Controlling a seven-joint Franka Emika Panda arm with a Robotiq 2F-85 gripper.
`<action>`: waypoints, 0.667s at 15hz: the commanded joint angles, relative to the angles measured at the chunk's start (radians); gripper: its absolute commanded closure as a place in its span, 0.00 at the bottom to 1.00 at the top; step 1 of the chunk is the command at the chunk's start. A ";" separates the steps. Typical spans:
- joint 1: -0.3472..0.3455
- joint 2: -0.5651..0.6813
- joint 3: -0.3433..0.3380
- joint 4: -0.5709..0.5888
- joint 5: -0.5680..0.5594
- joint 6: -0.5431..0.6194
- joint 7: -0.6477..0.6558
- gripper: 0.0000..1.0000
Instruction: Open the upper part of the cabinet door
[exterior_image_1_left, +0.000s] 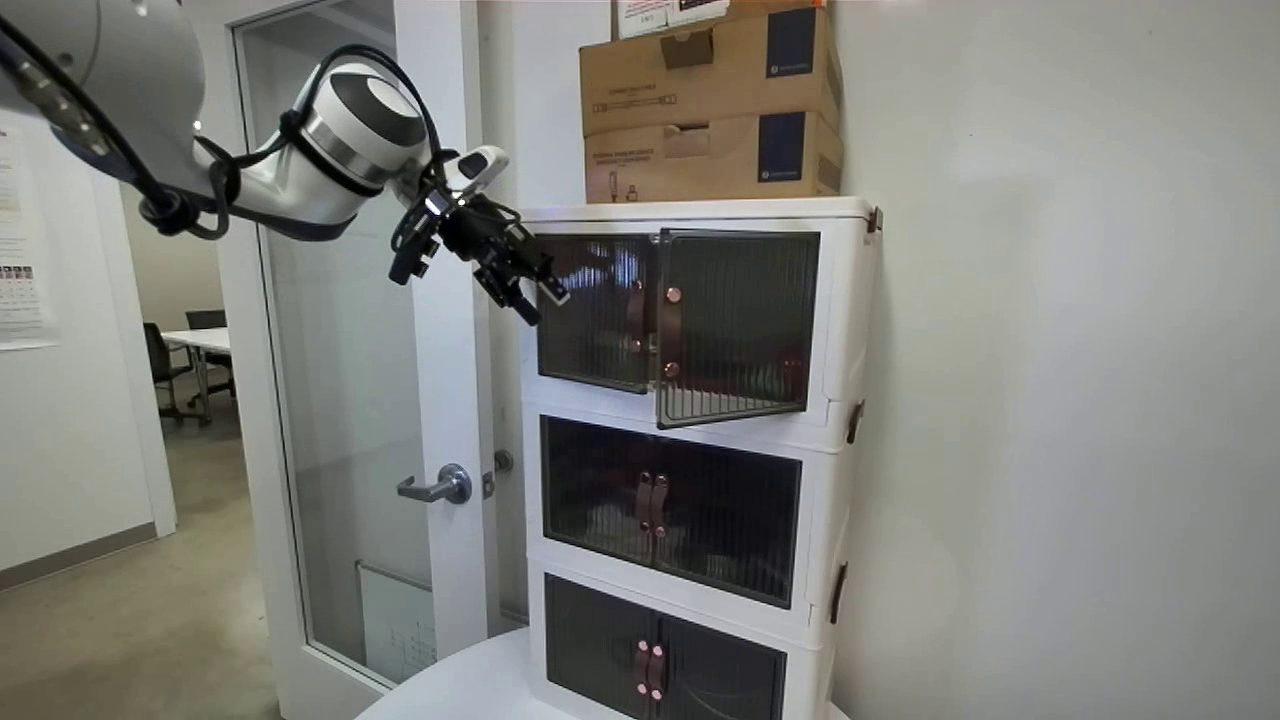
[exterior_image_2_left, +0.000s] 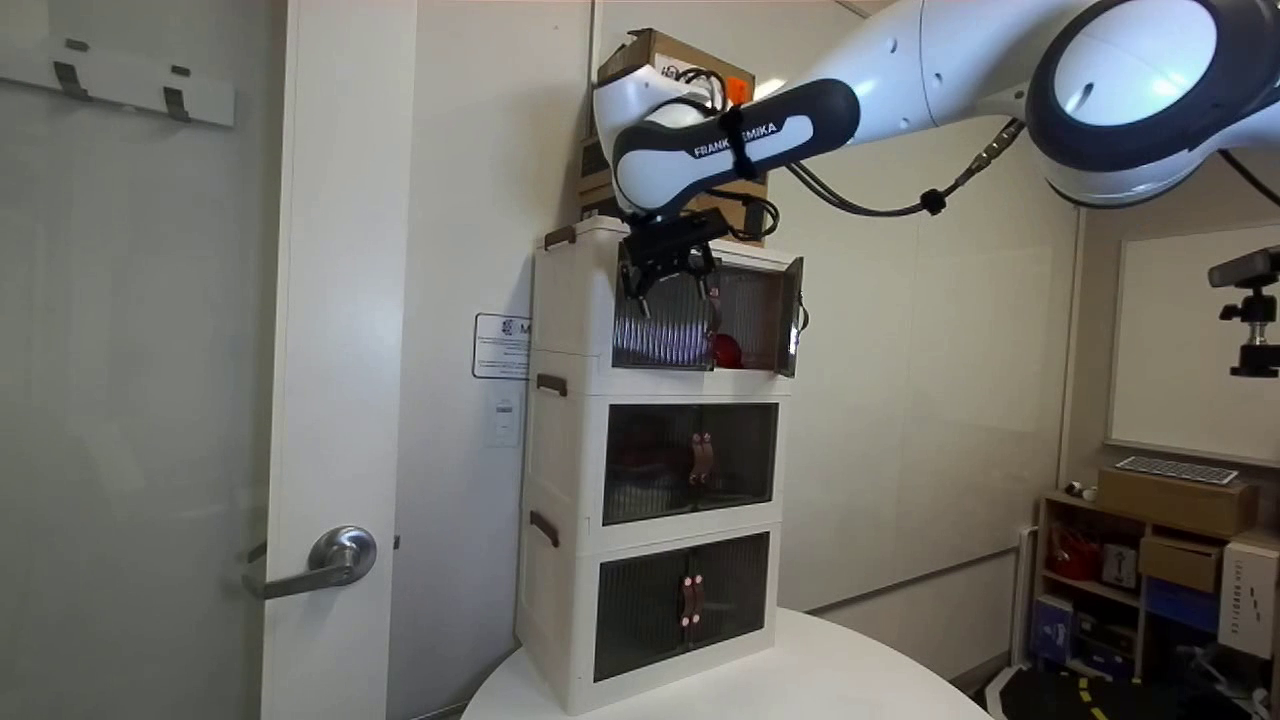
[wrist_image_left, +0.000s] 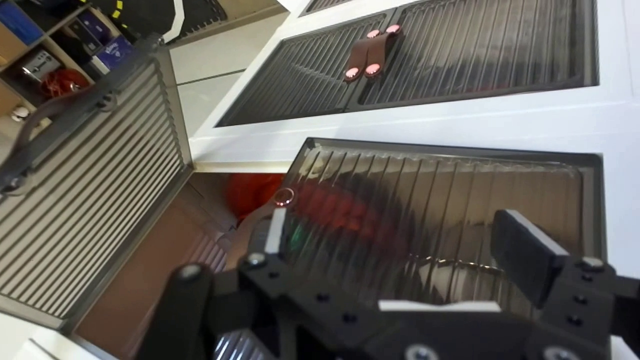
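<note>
The white cabinet (exterior_image_1_left: 845, 320) (exterior_image_2_left: 560, 450) has three stacked compartments. Its topmost door has two smoky ribbed leaves. One leaf (exterior_image_1_left: 745, 340) (exterior_image_2_left: 790, 320) (wrist_image_left: 100, 200) is swung outward, well open in the wrist view. The leaf beside it (exterior_image_1_left: 590, 330) (exterior_image_2_left: 655, 340) (wrist_image_left: 540, 195) stands slightly out from the frame. Its brown strap handle (exterior_image_1_left: 637, 315) with a copper stud is partly hidden behind a finger in the wrist view. My gripper (exterior_image_1_left: 543, 303) (exterior_image_2_left: 673, 298) (wrist_image_left: 395, 225) is open and empty in front of this second leaf. I cannot tell whether a finger touches it.
Brown cardboard boxes (exterior_image_1_left: 700, 100) stand on the cabinet. A red object (exterior_image_2_left: 727, 352) (wrist_image_left: 250, 195) lies inside the upper compartment. The lower dark doors (exterior_image_1_left: 670, 505) are shut. The cabinet stands on a round white table (exterior_image_2_left: 830, 670). A glass room door (exterior_image_1_left: 455, 400) stands beside it.
</note>
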 joint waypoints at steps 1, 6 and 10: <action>-0.036 -0.063 0.015 -0.059 0.022 0.016 -0.057 0.00; -0.121 -0.113 0.056 -0.015 0.105 -0.051 -0.284 0.00; -0.168 -0.152 0.092 0.047 0.157 -0.127 -0.510 0.00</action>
